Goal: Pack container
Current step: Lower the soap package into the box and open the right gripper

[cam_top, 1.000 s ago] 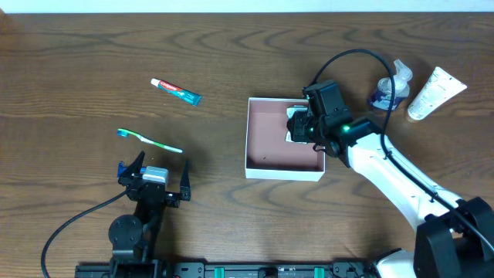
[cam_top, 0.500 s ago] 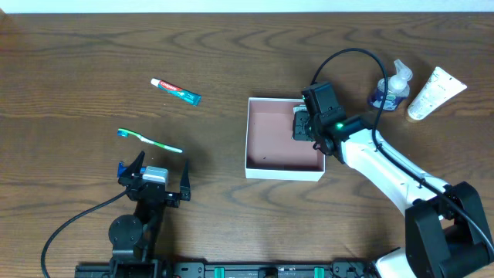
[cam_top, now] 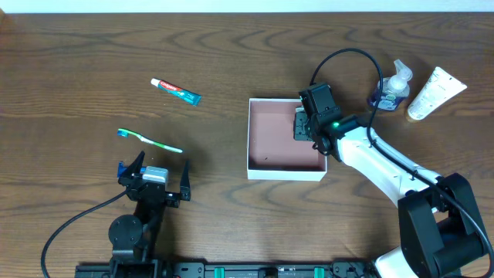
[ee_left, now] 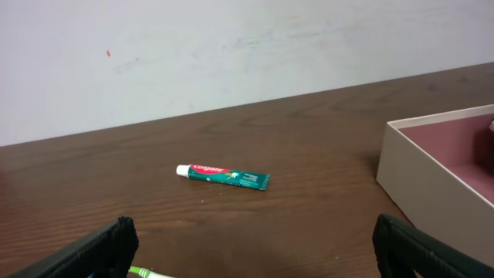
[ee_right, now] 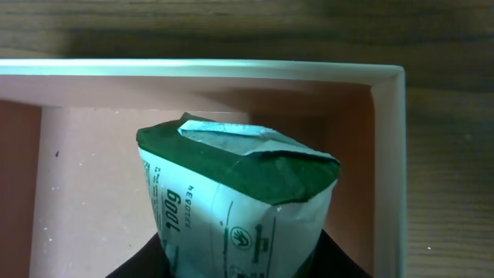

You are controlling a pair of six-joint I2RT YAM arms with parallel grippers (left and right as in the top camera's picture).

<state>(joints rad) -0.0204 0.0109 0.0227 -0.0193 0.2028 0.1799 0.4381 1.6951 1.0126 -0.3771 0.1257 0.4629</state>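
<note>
- The counter (cam_top: 231, 62), dark wood grain, carries everything.
- The right arm reaches over the right wall of the box (cam_top: 274, 147). The right fingers (cam_top: 303, 123) are set narrow, closed on a packet (ee_right: 231, 193) and holding it inside the box's far right corner.
- The left arm sits well to the left of the box, by the counter's near edge. The left fingers (cam_top: 154, 176) are spread wide and hold nothing.
- The box lies right of the counter's middle. It is shallow, square and open on top, with thin white walls and a pink floor that is mostly bare.
  - It looks light, and its thin walls would probably flex, so a sideways knock could slide it.
  - Things are best lowered in from above, clear of the walls.
  - If it must be moved, a pinch on a wall close to a corner looks stiffest.
- A white tube (cam_top: 436, 93) lies well to the right of the box.
- A pump bottle (cam_top: 388, 89) stands between the tube and the box.
- A toothbrush (cam_top: 150, 140) lies well to the left of the box.
- The packet is green and white with a crinkled, folded top. It looks soft and light, so a gentle hold should do. I cannot tell whether it touches the box floor.
- A toothpaste tube (cam_top: 176, 90) lies left of the box, farther back.
</note>
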